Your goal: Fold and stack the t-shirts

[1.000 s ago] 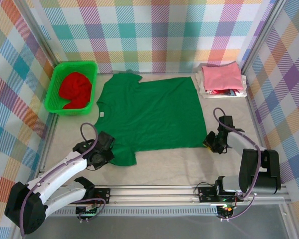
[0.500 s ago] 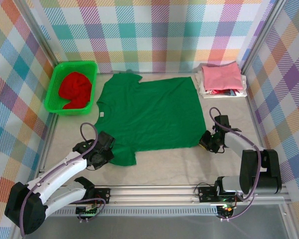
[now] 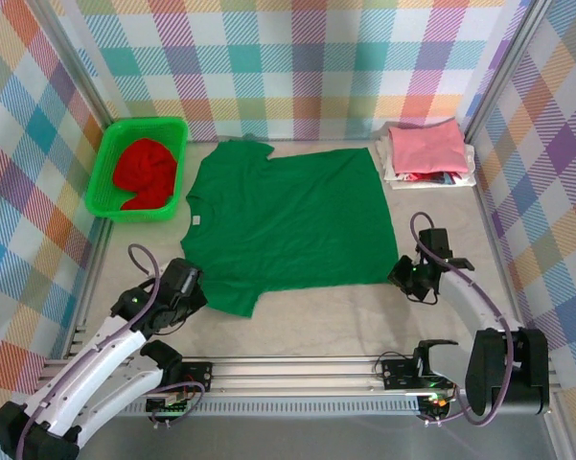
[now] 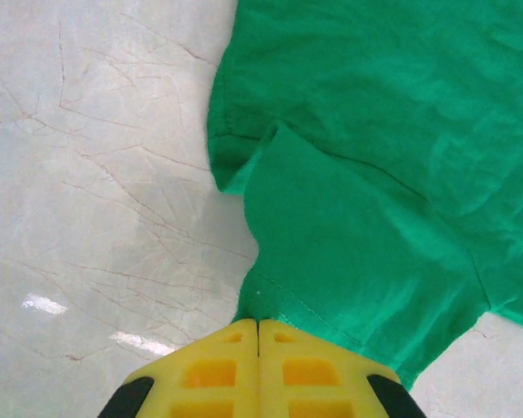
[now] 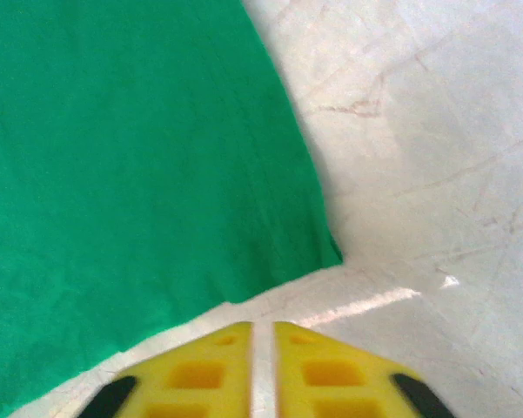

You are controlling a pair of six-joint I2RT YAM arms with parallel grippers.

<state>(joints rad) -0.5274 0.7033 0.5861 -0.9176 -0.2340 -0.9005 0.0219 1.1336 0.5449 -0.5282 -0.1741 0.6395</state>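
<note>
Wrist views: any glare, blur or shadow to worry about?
Left wrist: two small glare spots on the table near the left gripper, soft shadow beside the sleeve of the green t-shirt; right wrist: glare streak on the table by the hem corner, right gripper soft-focused; top external: evenly lit, sharp.

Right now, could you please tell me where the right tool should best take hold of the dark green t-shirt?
Grip the near right hem corner of the dark green t-shirt, coming in low from the near right, where the right tool sits. That corner lies flat and free, pointing at the tool, with bare table beside it.
</note>
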